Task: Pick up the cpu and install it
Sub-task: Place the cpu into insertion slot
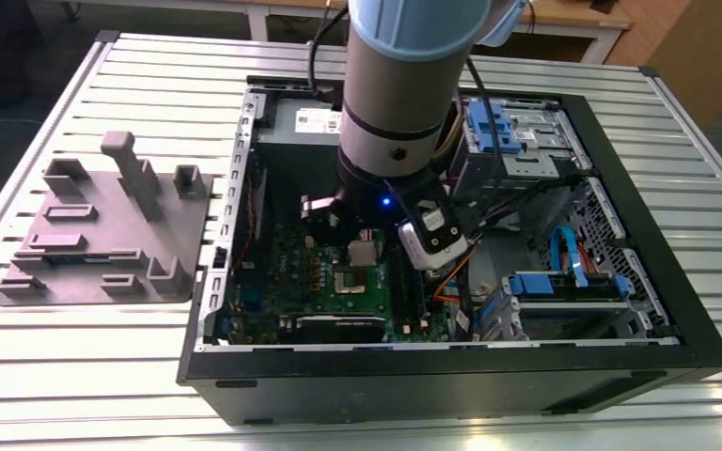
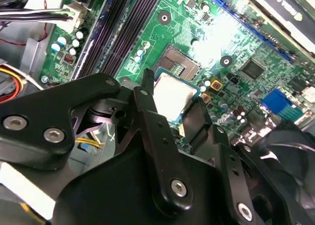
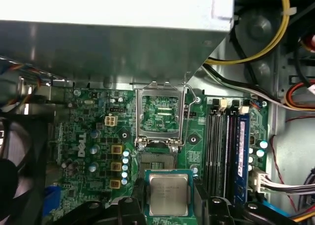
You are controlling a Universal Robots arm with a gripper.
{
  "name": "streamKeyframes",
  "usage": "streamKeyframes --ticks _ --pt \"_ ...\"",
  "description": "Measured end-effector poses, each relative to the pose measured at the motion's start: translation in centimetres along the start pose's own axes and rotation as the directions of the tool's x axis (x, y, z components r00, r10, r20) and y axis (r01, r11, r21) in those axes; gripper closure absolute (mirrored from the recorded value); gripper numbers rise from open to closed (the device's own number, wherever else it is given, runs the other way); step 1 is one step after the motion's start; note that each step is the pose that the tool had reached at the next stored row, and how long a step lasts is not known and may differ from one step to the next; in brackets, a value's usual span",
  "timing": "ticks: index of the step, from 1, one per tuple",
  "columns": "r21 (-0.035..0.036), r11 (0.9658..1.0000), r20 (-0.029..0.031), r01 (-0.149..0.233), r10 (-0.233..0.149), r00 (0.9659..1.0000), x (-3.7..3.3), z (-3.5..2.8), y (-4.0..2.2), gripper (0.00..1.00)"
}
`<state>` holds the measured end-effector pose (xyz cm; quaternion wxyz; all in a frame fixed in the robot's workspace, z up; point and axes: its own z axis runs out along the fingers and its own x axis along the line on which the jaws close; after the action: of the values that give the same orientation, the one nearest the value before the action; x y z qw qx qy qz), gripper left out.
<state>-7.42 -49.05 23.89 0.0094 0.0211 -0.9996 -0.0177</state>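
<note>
Silver-grey metal showed where your gripper (image 3: pixel 169 188) held the cpu (image 3: pixel 169 195). You had its black fingers (image 3: pixel 138 198) closed against two opposite edges of the chip, which lay flat between them. You had it above the green motherboard (image 3: pixel 88 136), just beside the open socket (image 3: pixel 156 160), whose metal frame (image 3: pixel 160 112) stood flipped up. In the second wrist view the cpu (image 2: pixel 172 93) sat to one side of the socket (image 2: pixel 178 62), not squarely over it. In the exterior view your arm (image 1: pixel 399 85) reached down into the open computer case (image 1: pixel 462 385). The grey holder tray (image 1: pixel 98 235) sat on the slatted table (image 1: pixel 110 376) at the exterior view's left.
</note>
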Motion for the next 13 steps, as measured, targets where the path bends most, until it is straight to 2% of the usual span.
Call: streamKeyframes --ticks 11,13 --pt "0.0000 1.0000 0.0000 0.000 0.000 1.0000 0.07 2.01 -0.09 0.53" --pt "0.0000 1.0000 0.0000 0.000 0.000 1.0000 0.07 2.14 -0.12 0.53"
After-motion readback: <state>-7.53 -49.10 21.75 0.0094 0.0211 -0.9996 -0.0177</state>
